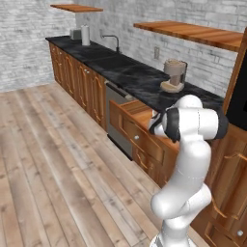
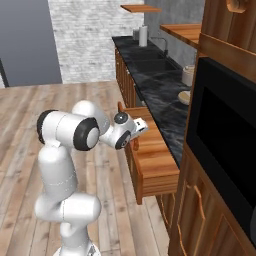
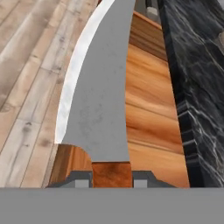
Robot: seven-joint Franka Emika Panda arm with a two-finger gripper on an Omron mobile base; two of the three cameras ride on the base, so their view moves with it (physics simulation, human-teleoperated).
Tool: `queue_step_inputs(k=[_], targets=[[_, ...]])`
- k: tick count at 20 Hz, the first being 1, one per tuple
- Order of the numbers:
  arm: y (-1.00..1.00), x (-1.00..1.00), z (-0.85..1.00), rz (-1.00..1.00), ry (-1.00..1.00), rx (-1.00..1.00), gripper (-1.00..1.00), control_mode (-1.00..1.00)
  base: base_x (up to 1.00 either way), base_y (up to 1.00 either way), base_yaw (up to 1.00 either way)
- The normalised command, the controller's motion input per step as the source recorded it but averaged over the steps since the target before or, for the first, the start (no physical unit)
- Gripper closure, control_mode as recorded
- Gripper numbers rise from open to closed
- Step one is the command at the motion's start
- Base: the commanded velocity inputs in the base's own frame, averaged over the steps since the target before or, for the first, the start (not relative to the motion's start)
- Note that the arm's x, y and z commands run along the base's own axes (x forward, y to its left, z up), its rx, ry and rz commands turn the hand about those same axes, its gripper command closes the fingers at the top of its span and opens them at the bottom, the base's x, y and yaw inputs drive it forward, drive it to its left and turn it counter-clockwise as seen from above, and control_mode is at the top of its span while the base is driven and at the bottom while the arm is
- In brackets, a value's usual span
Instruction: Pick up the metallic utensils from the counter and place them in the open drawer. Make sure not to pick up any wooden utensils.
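Observation:
My gripper (image 3: 111, 178) is shut on the brown handle of a knife (image 3: 103, 87) with a broad grey metal blade, which points away from the hand. It hangs over the open drawer (image 3: 148, 113), a shallow reddish-brown wooden box pulled out below the black worktop. In the right base view the gripper (image 2: 136, 143) hovers above the drawer (image 2: 152, 160) near its back end. The arm covers part of the drawer (image 1: 137, 113) in the left base view. The broad marble counter, the silver spoon and the wooden spoons are out of view.
The black worktop (image 1: 135, 79) along the brick wall carries a beige coffee machine, a sink with a faucet (image 1: 116, 41) and a paper roll (image 1: 85, 34). A tall cabinet with a black oven (image 2: 225, 135) stands right of the drawer. Wooden floor lies to the left.

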Motion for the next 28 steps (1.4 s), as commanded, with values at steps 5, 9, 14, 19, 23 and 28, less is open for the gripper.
queue_step_inputs(k=[5,9,14,19,23,28], targets=[[-0.24,0.33,-0.33,0.0,0.05,0.0,1.0,-1.0,0.0,0.0,0.0],[-0.22,0.32,-0.29,0.0,0.01,0.0,1.0,-1.0,0.0,0.0,0.0],[-0.09,0.29,-0.37,0.0,0.01,0.0,1.0,-1.0,0.0,0.0,0.0],[-0.01,0.3,-0.4,0.0,0.04,-0.01,1.0,-1.0,0.0,0.0,0.0],[-0.02,0.22,-0.32,0.0,0.0,0.0,1.0,-1.0,0.0,0.0,0.0],[0.0,0.14,-0.39,0.0,0.0,-0.01,1.0,-1.0,0.0,0.0,0.0]])
